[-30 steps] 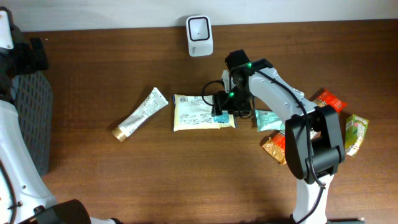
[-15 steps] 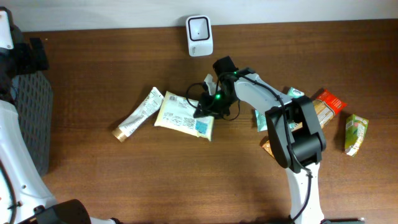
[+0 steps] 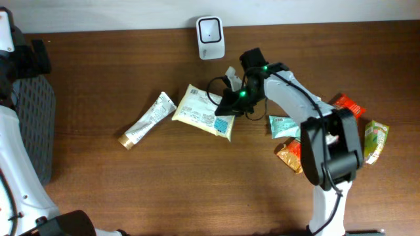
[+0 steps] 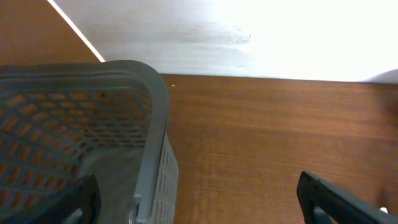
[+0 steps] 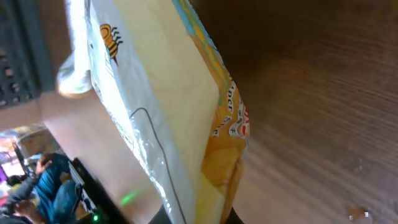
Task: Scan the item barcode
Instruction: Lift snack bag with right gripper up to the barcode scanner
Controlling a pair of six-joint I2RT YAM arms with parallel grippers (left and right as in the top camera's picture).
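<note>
right gripper (image 3: 230,105) — clamped on yellow packet (image 3: 199,110) | left gripper (image 4: 199,202) — jaws wide, beside basket (image 4: 155,124)

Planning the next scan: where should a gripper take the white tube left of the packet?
Mid-body of the tube, from straight above, jaws across its narrow width: it lies flat and diagonal, gold cap at lower left.
</note>
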